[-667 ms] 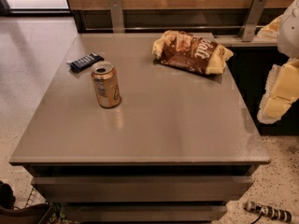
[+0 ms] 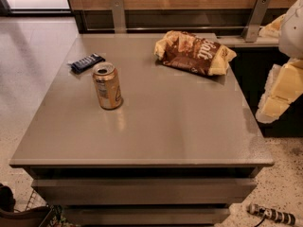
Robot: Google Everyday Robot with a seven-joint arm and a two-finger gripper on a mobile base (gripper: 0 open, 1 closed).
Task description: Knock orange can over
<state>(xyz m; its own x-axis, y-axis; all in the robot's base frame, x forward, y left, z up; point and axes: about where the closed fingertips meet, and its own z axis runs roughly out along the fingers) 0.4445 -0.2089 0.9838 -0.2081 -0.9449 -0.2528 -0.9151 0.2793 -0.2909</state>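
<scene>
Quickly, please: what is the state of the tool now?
Tool: at the picture's right edge, far from the upright golden-orange metal can; fully open.

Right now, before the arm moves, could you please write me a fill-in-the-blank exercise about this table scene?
1. The orange can stands ____ on the table.
2. The gripper is at the ____ edge of the view, beyond the table.
3. Of the can and the snack bag, the ____ is closer to the gripper.
Missing words: upright; right; snack bag.
</scene>
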